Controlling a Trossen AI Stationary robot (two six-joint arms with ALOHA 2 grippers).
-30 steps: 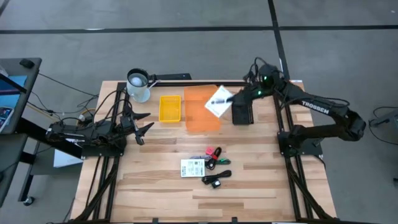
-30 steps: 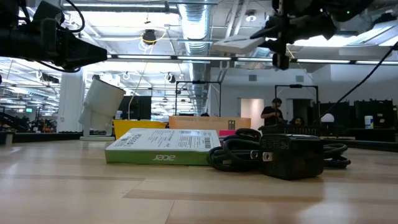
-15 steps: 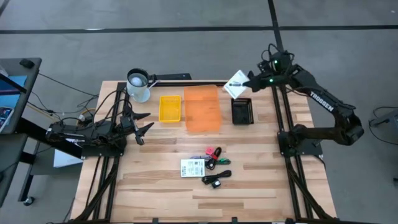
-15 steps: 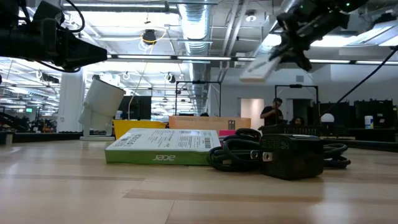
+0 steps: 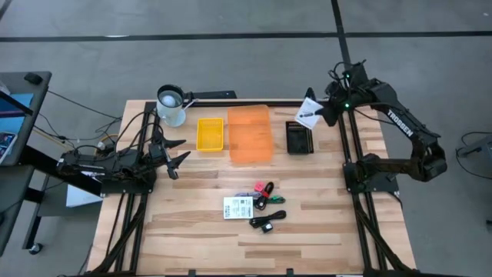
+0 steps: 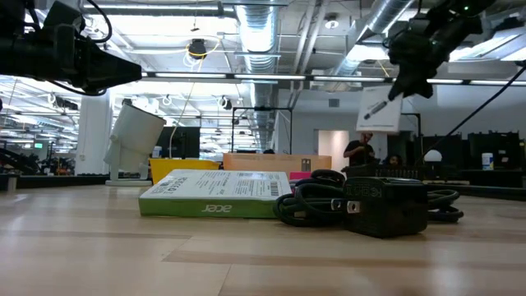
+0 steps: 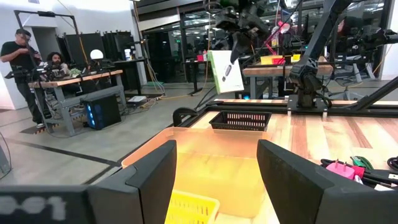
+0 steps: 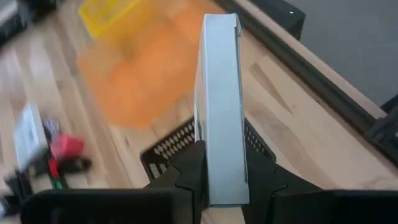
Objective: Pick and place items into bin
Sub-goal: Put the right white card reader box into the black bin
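pale wood-plank table (image 5: 323, 223); translucent orange plastic bin (image 5: 250, 135); matt black mesh basket (image 5: 298, 138).

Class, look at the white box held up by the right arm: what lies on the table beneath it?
Beneath the white box in the right gripper sits the black basket, offset toward the orange bin. The box and fingers cover part of the basket in the wrist view.

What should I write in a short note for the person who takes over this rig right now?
Right claw: shut on a flat white box, held in the air just right of the black mesh bin.
Left claw: open, empty, waiting at the left edge of the wooden table.
Orange bin and yellow bin: look empty.
Left to do: place the box; then the white labelled card, black and green cables, pink piece, small black block at table centre.
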